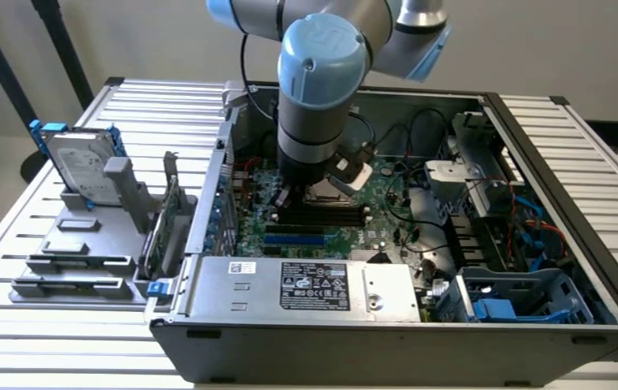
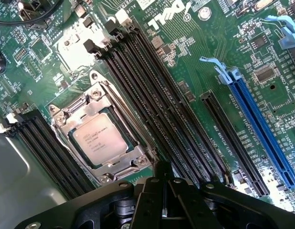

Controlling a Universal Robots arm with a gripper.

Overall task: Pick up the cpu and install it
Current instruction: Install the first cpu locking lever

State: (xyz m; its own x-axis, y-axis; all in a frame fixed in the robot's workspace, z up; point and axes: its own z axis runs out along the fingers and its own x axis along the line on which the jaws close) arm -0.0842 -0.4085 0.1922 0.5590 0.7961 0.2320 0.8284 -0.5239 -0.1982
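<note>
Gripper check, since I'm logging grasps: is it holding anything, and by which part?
Nothing. The gripper is shut and empty; the cpu lies in its socket.

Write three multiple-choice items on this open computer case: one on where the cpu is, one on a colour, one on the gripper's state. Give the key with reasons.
1. Where does the cpu lie?
A. In the metal-framed socket on the motherboard
B. On the rack outside the case
C. Between the gripper's fingers

2. What colour is the long expansion slot with the latch at its end?
A. Red
B. Blue
C. White

3. How does the gripper stand?
A. Shut on the cpu
B. Wide open
C. Shut, holding nothing

Key:
1 A, the wrist view shows the silver chip seated inside the socket frame.
2 B, the slot runs bright blue beside a black one on the green motherboard.
3 C, the black fingers meet with no gap and nothing between them, while the cpu sits apart in the socket.
</note>
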